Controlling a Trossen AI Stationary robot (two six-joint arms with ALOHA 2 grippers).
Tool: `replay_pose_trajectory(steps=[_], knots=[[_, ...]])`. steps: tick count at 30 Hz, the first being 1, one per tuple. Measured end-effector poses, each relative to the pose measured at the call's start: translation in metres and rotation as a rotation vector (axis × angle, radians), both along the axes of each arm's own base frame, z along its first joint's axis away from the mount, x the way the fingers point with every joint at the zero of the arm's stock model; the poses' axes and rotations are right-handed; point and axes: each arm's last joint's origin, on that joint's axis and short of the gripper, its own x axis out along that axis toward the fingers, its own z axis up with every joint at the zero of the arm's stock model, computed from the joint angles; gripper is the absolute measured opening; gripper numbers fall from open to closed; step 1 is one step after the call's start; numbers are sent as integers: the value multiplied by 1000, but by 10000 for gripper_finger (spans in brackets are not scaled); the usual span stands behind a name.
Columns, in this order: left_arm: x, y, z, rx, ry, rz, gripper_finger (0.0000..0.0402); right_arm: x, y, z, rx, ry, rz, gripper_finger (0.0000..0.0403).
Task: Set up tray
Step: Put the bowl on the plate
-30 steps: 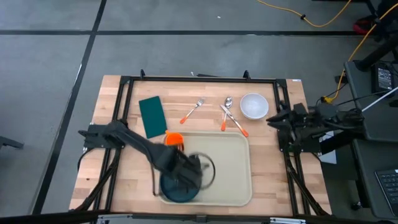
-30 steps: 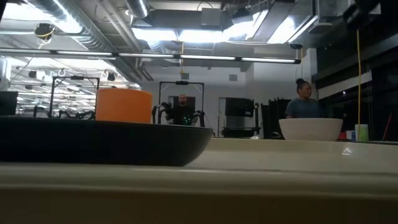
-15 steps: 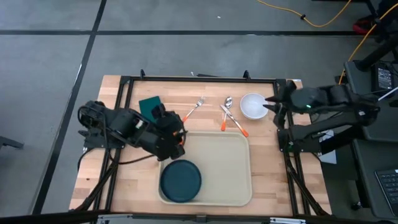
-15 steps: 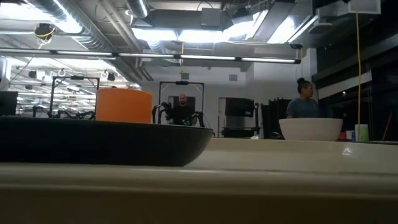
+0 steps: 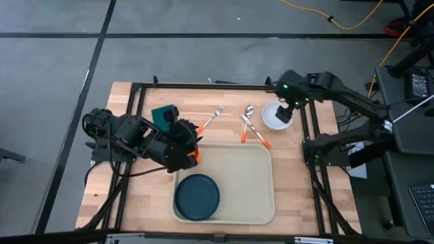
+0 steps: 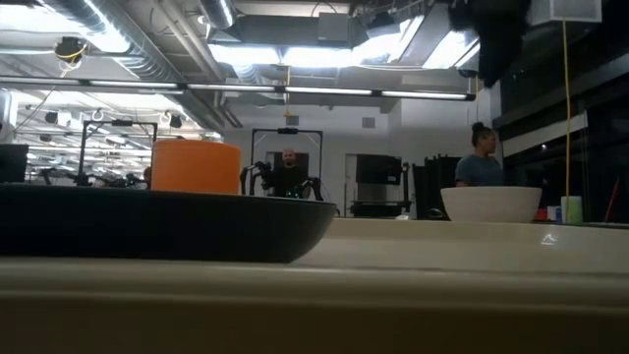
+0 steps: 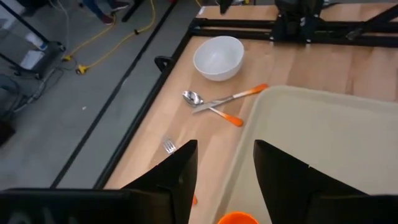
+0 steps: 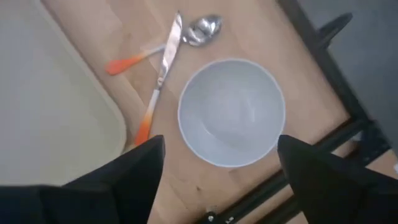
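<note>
Tray (image 5: 237, 179) setup looks early: only the plate (image 5: 197, 197) and cup are loaded so far, by my reading. Right gripper (image 8: 217, 186) has its fingers spread wide apart, empty, poised directly above the bowl (image 8: 232, 120), which sits on the table at about 1 o'clock from the tray; a descent onto the bowl appears to be the step in hand. Left gripper (image 7: 224, 168) also has fingers apart and holds nothing; it hangs over the tray's 10 o'clock corner, with the orange cup (image 5: 192, 152) just beneath it, standing on the tray, just inside the rim. Tray itself lies at the near centre of the table (image 5: 115, 183), long side across. Left to load, judged from positions: bowl, fork (image 5: 211, 120), spoon (image 5: 248, 116), knife (image 5: 255, 134) and napkin (image 5: 165, 125), all off the tray around 11 to 1 o'clock. Materials: tray is cream plastic, matte, rounded corners, raised rim; plate is dark teal, round, shallow; bowl is white, smooth, deep-sided; cutlery is bright metal with orange handles, spoon and knife crossed; napkin is a dark green folded rectangle; table is pale wood planks in a black frame.
</note>
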Motion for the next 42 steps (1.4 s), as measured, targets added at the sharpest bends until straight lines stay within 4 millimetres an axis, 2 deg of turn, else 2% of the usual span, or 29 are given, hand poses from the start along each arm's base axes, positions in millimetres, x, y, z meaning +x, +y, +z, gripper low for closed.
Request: replay_pose_trajectory(steps=[6,14,19,26,32,38,42], knots=[[0,0,0,13,-6,9,149,11,-20,-38,63,48,-48,318],[-1,1,-1,23,13,9,146,20,-21,-88,179,19,-61,318],[-2,2,-1,42,16,19,146,18,-20,-115,193,17,-101,318],[0,6,-1,59,27,20,145,17,-19,-140,208,55,-124,316],[1,8,-1,59,27,30,145,24,-23,-155,217,82,-110,300],[1,8,-1,58,27,29,145,33,-29,-168,210,94,-107,271],[1,8,-1,55,24,32,145,35,-31,-175,191,130,-114,234]])
